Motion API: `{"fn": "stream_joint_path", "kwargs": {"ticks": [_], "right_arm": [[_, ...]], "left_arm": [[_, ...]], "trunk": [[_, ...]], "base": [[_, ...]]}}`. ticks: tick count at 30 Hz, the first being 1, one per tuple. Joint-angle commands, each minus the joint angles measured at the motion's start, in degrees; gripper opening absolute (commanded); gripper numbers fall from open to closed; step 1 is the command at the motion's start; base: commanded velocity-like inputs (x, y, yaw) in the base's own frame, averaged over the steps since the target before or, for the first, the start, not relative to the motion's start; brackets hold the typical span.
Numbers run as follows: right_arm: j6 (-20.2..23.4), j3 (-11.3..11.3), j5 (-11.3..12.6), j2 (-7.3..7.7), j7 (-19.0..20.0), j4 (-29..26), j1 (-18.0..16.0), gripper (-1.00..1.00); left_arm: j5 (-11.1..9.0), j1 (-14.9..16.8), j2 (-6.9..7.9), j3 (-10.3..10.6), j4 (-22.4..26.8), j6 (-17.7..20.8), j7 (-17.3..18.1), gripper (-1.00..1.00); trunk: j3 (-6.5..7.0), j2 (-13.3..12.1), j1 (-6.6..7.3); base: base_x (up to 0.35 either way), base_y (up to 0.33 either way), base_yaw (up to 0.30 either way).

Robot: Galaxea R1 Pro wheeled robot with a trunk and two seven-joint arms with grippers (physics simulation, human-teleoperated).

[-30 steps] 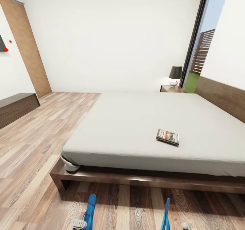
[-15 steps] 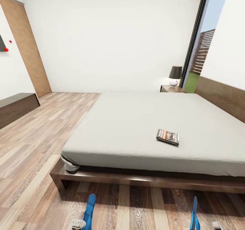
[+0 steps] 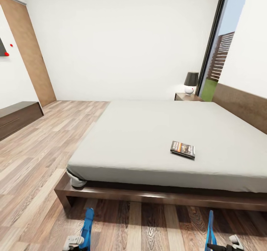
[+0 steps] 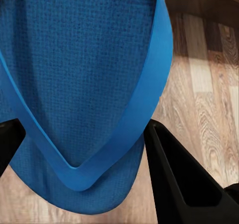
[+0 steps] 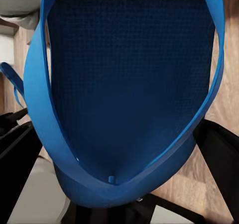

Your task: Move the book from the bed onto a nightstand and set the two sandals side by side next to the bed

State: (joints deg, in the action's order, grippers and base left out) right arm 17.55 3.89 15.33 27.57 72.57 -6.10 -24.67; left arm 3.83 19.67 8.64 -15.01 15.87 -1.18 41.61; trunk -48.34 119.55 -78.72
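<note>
The left gripper [image 4: 79, 134] is clamped on a flat bright blue flip-flop [image 4: 74, 74], its black fingers [image 4: 179, 179] on either side of the sole, whose thin blue strap loops across the textured footbed; in the head view this sandal stands on edge at about 7 o'clock, just in front of the bed frame. The right gripper [image 5: 119, 194] is likewise closed on the second blue flip-flop [image 5: 129, 84], black fingers flanking the sole, and that sandal [image 3: 210, 230] stands on edge at about 5 o'clock, well apart from the left sandal [image 3: 88, 232]. Between and beyond them lies the very large low platform bed [image 3: 159, 197] with its dark brown wooden frame and plain pale grey-white mattress, filling the scene from 12 to 3 o'clock. The thin paperback book [image 3: 183, 149] with a dark cover and an orange-and-white band lies flat on the mattress, near the closer edge. At the far side of the bed, around 1 o'clock, stands the small dark reddish-brown nightstand [image 3: 184, 96] carrying a lamp [image 3: 191, 82] with a dark shade and white base, beside the tall dark-framed window [image 3: 215, 43]. A long low dark drawer cabinet [image 3: 16, 117] sits at 9 o'clock against the white wall, with a brown wooden door [image 3: 29, 54] beyond it. The floor [image 3: 40, 158] is light brown wood plank.
</note>
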Motion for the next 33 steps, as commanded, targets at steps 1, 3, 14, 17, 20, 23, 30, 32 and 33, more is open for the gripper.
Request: {"fn": "stream_joint_path", "kwargs": {"ticks": [1,3,14,17,20,23,30,32,33], "right_arm": [[0.6,0.3,-0.2,-0.02,0.2,0.0,0.0,-1.00],[0.6,0.2,-0.2,-0.09,0.1,0.0,0.0,-1.00],[0.4,0.2,-0.3,-0.14,0.1,0.2,0.0,-1.00],[0.3,0.2,-0.4,-0.14,0.1,0.2,0.0,-1.00],[0.3,0.2,-0.5,-0.22,0.1,0.2,0.0,-1.00],[0.2,0.2,-0.5,-0.29,0.0,0.3,0.0,-1.00],[0.1,0.2,-0.6,-0.32,0.0,0.3,0.0,-1.00],[0.1,0.2,-0.6,-0.32,0.0,0.3,0.0,-1.00],[0.1,0.2,-0.6,-0.32,0.0,0.3,0.0,-1.00]], "left_arm": [[0.5,0.1,0.27,-0.3,0.1,-0.2,0.2,-1.00],[0.5,0.2,0.82,-0.4,1.6,-0.2,0.0,-1.00],[1.1,0.3,1.29,0.3,13.8,10.1,-11.5,-1.00],[2.0,0.3,1.22,1.0,15.3,13.4,-14.0,-1.00],[3.5,0.3,1.17,1.2,15.5,14.2,-15.7,-1.00],[5.0,0.3,0.82,1.3,15.5,14.4,-19.7,-1.00],[7.2,0.3,-1.38,1.3,15.1,15.8,-30.0,-1.00],[7.2,0.3,-1.79,1.4,15.1,16.6,-31.4,-1.00],[7.3,0.3,-2.46,1.4,15.0,17.4,-33.1,-1.00]], "trunk": [[-0.05,0.0,0.01],[-0.05,0.0,0.01],[-0.05,0.0,0.01],[-0.05,0.0,0.01],[-0.05,0.0,0.01],[-0.05,0.0,0.01],[-0.05,0.0,0.01],[-0.05,0.0,0.01],[-0.05,0.0,0.01]], "base": [[0.000,0.000,0.000],[0.000,0.000,0.000],[0.000,0.000,0.000],[0.000,0.000,0.000],[0.000,0.000,0.000],[0.000,0.000,0.000],[0.000,0.000,0.000],[0.000,0.000,0.000],[0.000,0.000,0.000]]}}
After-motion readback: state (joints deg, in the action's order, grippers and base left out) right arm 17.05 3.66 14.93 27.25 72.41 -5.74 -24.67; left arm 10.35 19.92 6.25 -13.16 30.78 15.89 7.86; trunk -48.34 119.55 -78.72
